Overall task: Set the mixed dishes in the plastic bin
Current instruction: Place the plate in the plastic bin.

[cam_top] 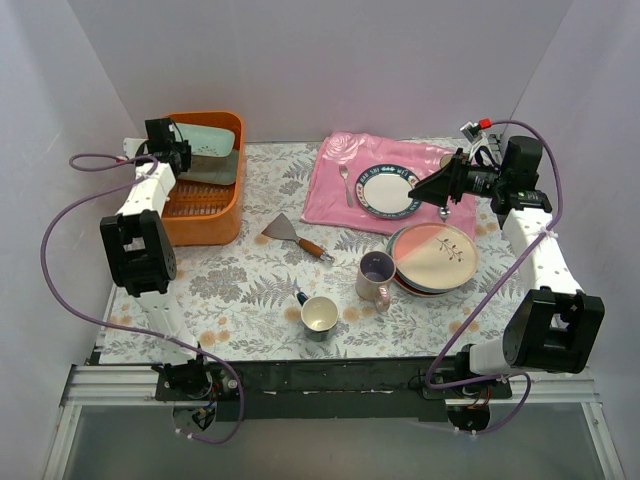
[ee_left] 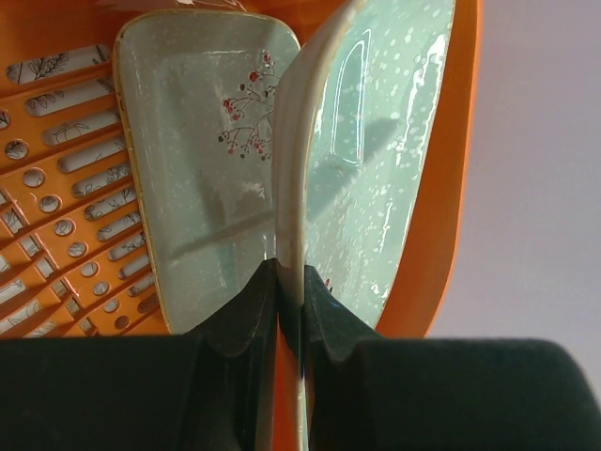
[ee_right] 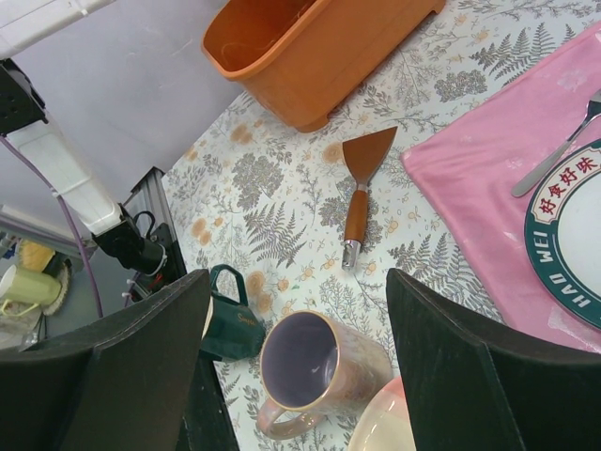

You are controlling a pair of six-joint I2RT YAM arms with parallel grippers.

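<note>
Clamping the mint-green tray-plate (ee_left: 376, 141) by its rim, L gripper (ee_left: 289, 280) holds it on edge in the orange plastic bin (cam_top: 215, 218), beside a 2nd mint plate (ee_left: 188, 178). Lilac mug (cam_top: 377, 272) & pink plate (cam_top: 440, 252) sit on worktop (cam_top: 250, 290); R gripper (ee_right: 299, 282) hangs spread wide, empty, above the mug.

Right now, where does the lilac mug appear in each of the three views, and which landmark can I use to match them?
Top external: the lilac mug stands right of centre, just left of the stacked plates.
Left wrist: not in it.
Right wrist: the mug is at the bottom centre, its opening toward the camera.
Shared landmark: the orange bin, at the top left in the top external view, filling the left wrist view, and at the top of the right wrist view.
</note>
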